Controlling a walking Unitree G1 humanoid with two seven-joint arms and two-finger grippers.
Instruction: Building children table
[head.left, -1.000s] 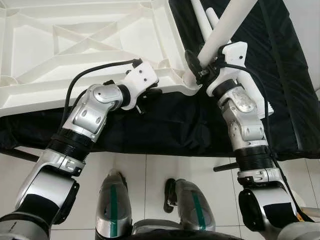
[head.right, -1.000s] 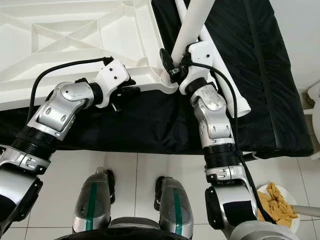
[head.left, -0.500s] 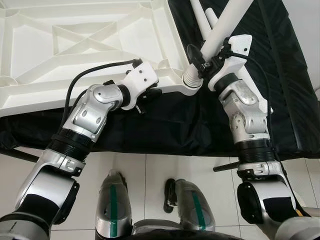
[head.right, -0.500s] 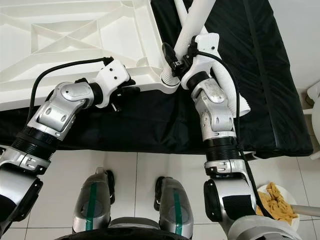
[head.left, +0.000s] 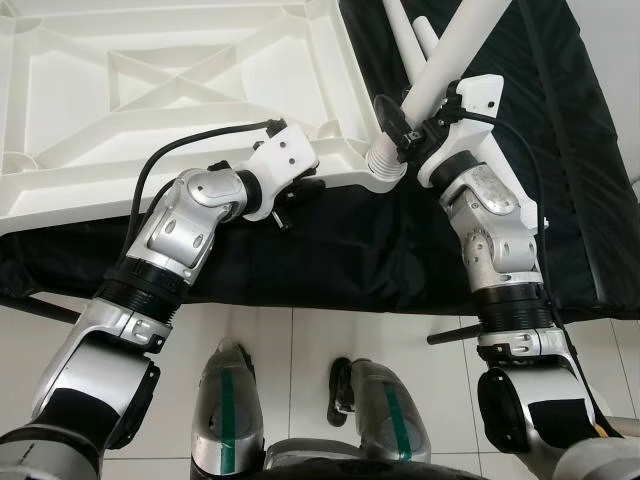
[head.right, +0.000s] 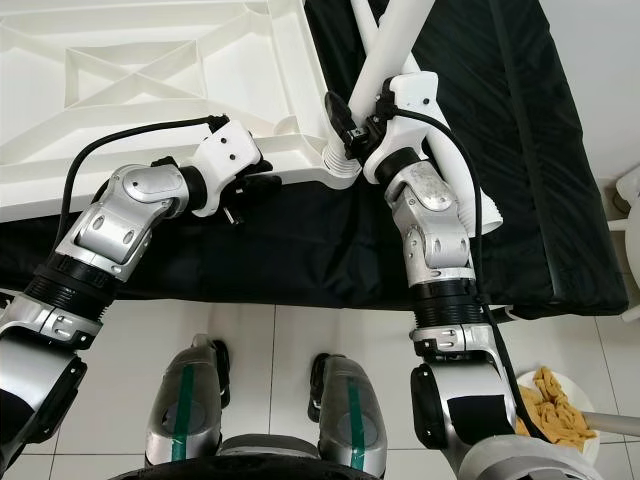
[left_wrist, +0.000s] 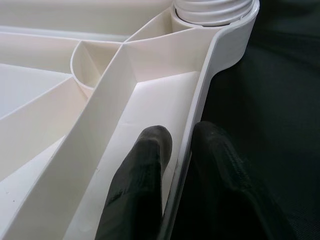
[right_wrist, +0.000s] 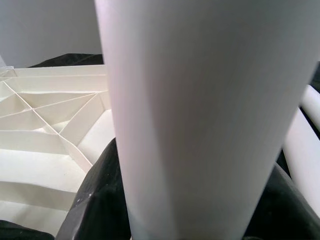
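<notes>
A white plastic tabletop (head.left: 150, 90) lies upside down on a black cloth, its ribbed underside up. My left gripper (head.left: 305, 185) is shut on its near rim (left_wrist: 192, 145), one finger inside the rim and one outside. My right gripper (head.left: 405, 125) is shut on a white table leg (head.left: 455, 50) that rises tilted to the upper right. The leg's threaded lower end (head.left: 383, 155) sits at the tabletop's near right corner socket (left_wrist: 210, 12). In the right wrist view the leg (right_wrist: 190, 115) stands between the black fingers.
Two more white legs (head.left: 405, 35) lie on the black cloth (head.left: 560, 150) to the right of the tabletop. My feet stand on white floor tiles (head.left: 300, 350). A plate of yellowish pieces (head.right: 550, 405) rests on the floor at the lower right.
The right gripper has slid a little higher along the leg and tilted, and the threaded end now shows at the corner socket. The left gripper has stayed put on the rim.
</notes>
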